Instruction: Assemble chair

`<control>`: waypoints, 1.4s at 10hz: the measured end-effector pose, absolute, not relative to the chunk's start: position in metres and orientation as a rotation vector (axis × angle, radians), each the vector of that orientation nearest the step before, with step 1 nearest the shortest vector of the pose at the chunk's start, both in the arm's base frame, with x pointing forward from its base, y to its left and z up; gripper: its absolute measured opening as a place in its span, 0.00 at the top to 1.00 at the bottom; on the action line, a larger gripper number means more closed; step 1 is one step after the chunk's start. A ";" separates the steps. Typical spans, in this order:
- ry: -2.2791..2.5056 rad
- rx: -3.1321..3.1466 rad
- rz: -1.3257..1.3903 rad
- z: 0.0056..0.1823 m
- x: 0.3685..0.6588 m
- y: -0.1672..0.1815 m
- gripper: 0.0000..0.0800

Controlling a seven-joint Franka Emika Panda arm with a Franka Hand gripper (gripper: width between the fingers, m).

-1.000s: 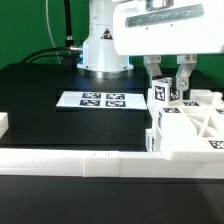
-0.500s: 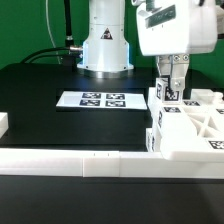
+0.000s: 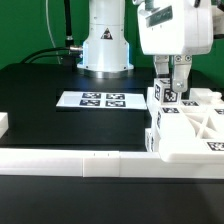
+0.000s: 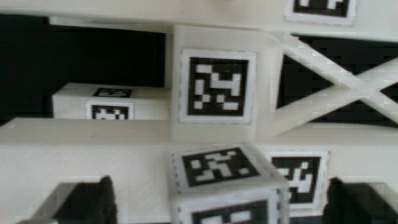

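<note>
The chair body [image 3: 192, 128] is a group of white tagged pieces with an X-braced side, standing at the exterior view's right against the rail. A short square tagged post [image 3: 164, 97] stands at its back left corner. My gripper [image 3: 171, 88] hangs straight over that post, fingers down on either side of it. In the wrist view the post's tagged top [image 4: 228, 183] lies between my two dark fingers [image 4: 84, 202], with a gap on each side, so the gripper [image 4: 217, 208] is open. The X-braced part [image 4: 338, 85] and a tagged upright [image 4: 221, 85] show beyond it.
The marker board [image 3: 100, 100] lies flat on the black table in the middle. A long low white border rail [image 3: 70, 162] runs along the front. A small white block [image 3: 3, 124] sits at the left edge. The arm's white base [image 3: 105, 45] stands behind.
My gripper has turned about its vertical axis since a second ago: the fingers stood spread side by side, now they show at a slight angle over the post. It has opened wider in the last half second.
</note>
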State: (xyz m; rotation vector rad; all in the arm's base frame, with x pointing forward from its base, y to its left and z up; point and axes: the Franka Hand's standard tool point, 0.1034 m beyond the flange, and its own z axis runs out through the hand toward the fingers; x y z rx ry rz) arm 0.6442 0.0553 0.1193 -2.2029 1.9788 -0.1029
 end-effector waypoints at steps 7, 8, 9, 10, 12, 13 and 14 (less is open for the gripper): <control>1.102 -2.796 -0.185 0.118 0.642 0.053 0.19; 0.898 -2.887 -0.204 0.118 0.643 0.054 0.19; 0.783 -2.924 -0.218 0.118 0.643 0.054 0.19; 0.637 -2.969 -0.237 0.119 0.644 0.055 0.19; 0.368 -3.031 -0.248 0.117 0.644 0.055 0.19; 0.252 -3.050 -0.253 0.117 0.644 0.054 0.19; 0.187 -3.058 -0.255 0.117 0.644 0.053 0.19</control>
